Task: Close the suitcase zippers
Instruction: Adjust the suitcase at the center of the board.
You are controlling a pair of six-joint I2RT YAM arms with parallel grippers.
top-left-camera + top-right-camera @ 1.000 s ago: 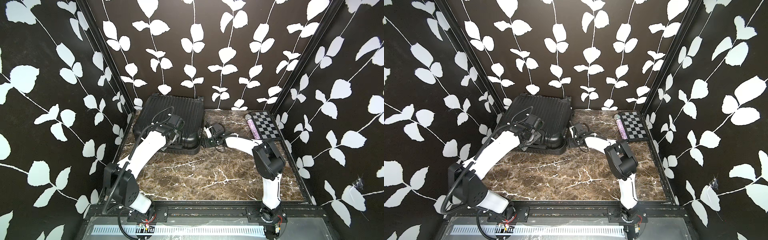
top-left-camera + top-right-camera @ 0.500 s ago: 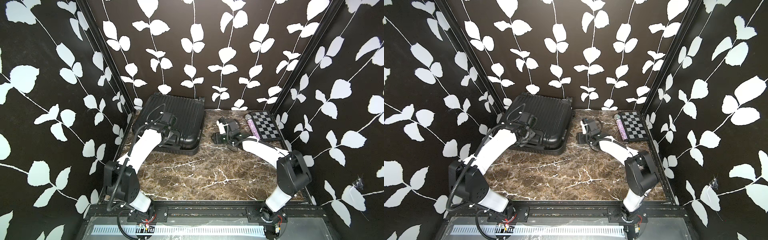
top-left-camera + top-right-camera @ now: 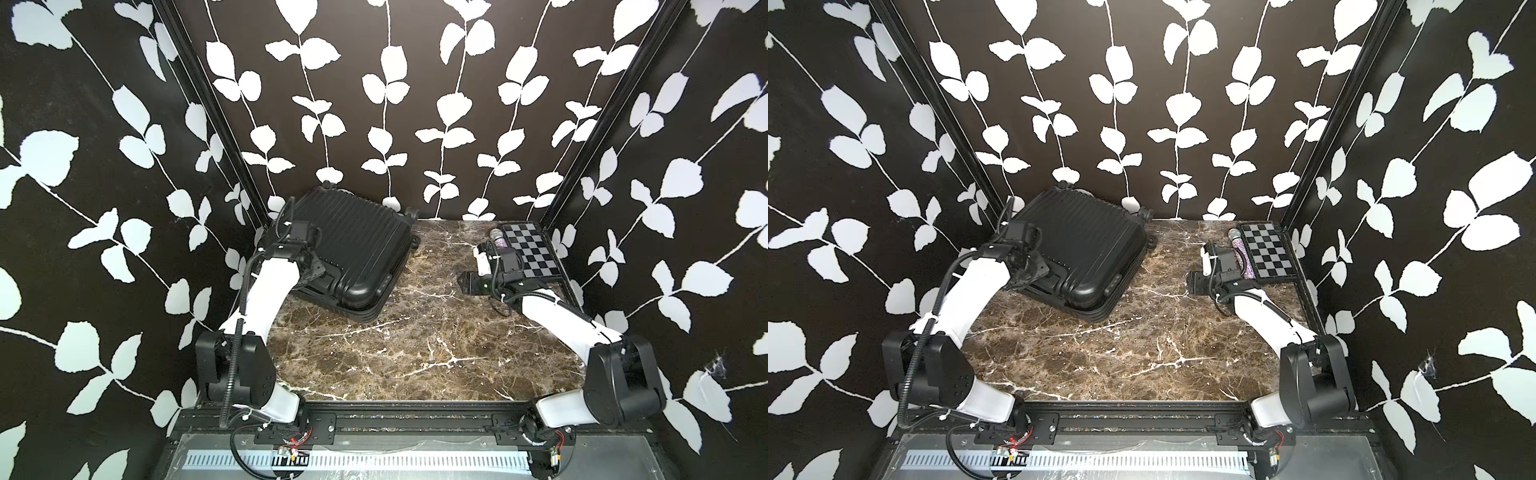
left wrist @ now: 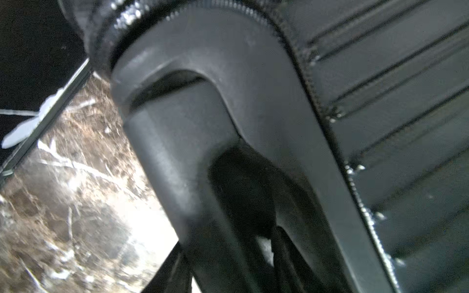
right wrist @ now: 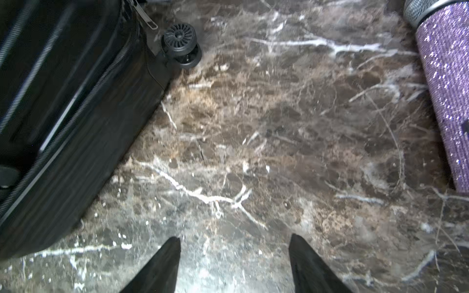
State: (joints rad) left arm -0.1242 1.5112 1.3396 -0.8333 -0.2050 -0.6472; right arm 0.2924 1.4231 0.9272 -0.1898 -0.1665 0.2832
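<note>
Suitcase (image 3: 353, 249), 11 o'clock: stiff, slick shell, probably light; grip the zipper pull (image 5: 148, 19) instead. Right gripper (image 5: 234, 237) jaws apart, empty; left gripper (image 3: 326, 274) at handle (image 4: 177, 157), jaws unreadable.

Walls (image 3: 374, 104) here are black with a white leaf-and-vine print. The table (image 3: 415, 357) is brown marble, shot through with white veins. The suitcase (image 3: 357, 245) is glossy black, striped by parallel ribs, and its wheel (image 5: 180, 41) is black too. The checkerboard (image 3: 532, 253) has black and pale grey squares. The tube (image 5: 446, 96) sparkles purple with a silver cap. The arms (image 3: 963, 299) are white with black joints.
</note>
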